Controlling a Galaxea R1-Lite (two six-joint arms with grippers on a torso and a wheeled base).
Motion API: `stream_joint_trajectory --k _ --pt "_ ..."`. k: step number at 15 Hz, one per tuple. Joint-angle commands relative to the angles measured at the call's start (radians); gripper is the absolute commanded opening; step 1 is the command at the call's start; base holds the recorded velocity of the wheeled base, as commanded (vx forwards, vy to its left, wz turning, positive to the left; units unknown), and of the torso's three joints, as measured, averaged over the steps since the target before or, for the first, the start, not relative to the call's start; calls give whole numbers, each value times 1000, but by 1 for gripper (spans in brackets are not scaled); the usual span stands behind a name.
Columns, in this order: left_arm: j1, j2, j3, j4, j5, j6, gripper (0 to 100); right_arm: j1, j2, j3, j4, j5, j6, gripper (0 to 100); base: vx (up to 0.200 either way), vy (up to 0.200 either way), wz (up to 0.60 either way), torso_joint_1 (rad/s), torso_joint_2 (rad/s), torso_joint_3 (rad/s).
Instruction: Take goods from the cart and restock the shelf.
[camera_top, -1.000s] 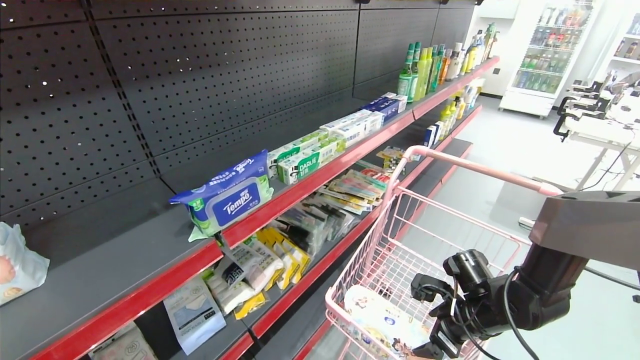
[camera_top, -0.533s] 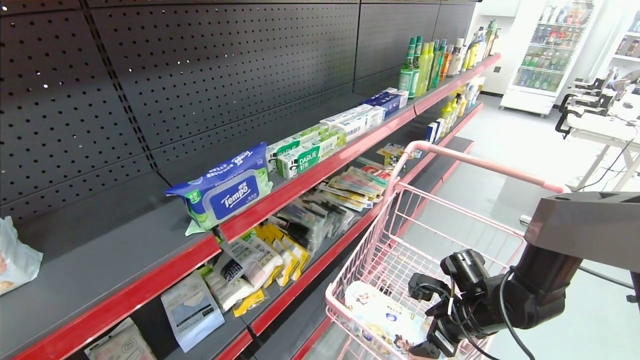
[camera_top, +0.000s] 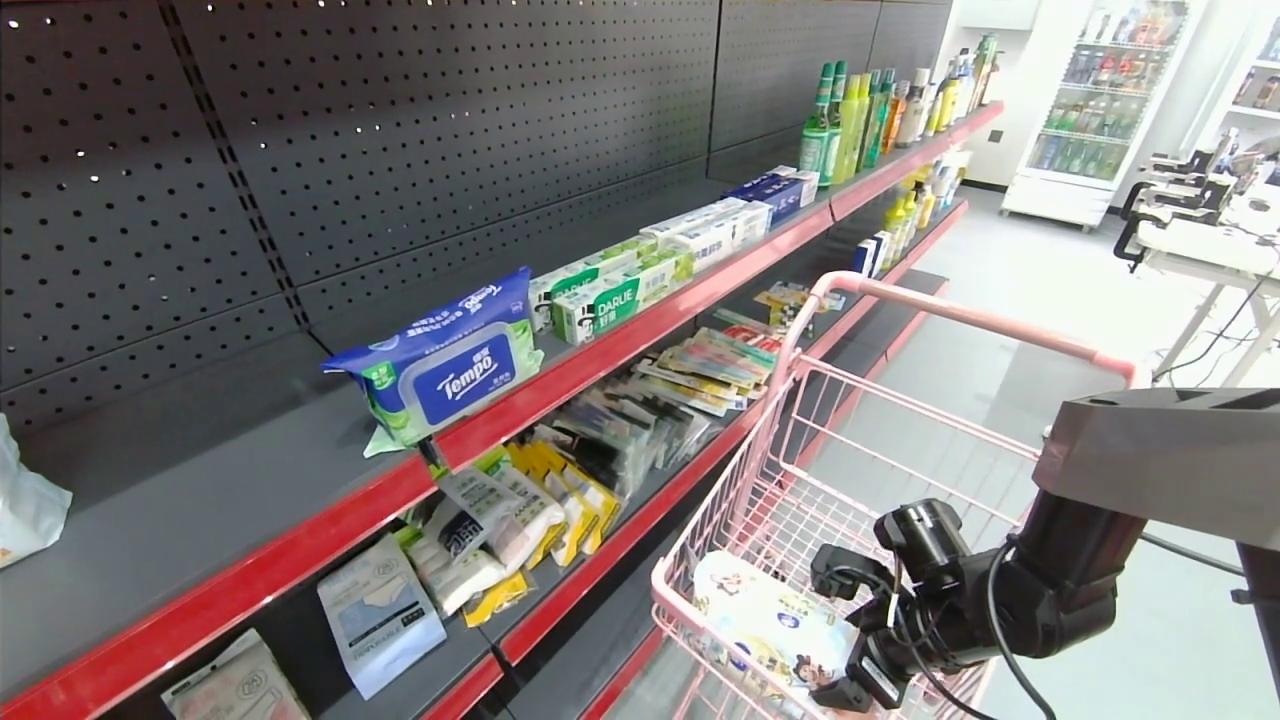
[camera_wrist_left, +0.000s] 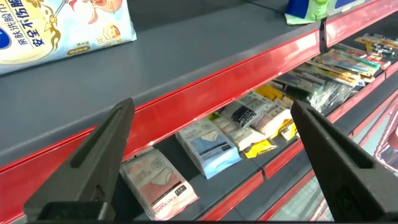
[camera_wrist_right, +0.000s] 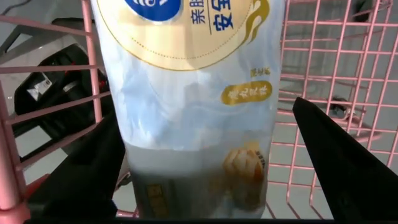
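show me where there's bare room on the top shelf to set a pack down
The top shelf is bare between the white pack and the blue wipes pack. Crowded: toothpaste boxes beyond the wipes, and the lower shelf.

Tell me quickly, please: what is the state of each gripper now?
Left gripper: open, holding nothing.
Right gripper: open, jaws on either side of the white pack in the cart.

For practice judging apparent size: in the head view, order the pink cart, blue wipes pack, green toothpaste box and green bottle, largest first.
1. Pink cart
2. Blue wipes pack
3. Green toothpaste box and green bottle look about alike; the bottle is farther away, so unranked.
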Motion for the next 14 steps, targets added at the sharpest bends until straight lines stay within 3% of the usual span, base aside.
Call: stream_joint_trajectory --k 1,7,10,11,14 --pt "1 1 0 0 1 0 100 2 14 -2 -6 4 1 100 0 0 0 0 0 0" --pt "-1 1 0 0 1 0 100 46 14 26 -35 21 -1 100 0 0 0 0 0 0" --pt "1 1 0 0 1 0 100 63 40 54 -124 -10 -1 100 0 0 0 0 0 0" --pt "1 1 0 0 1 0 100 63 45 60 -135 -10 -1 0 0 0 0 0 0 0" --pt "-1 1 0 0 1 0 100 62 46 64 -141 -11 -1 0 0 0 0 0 0 0"
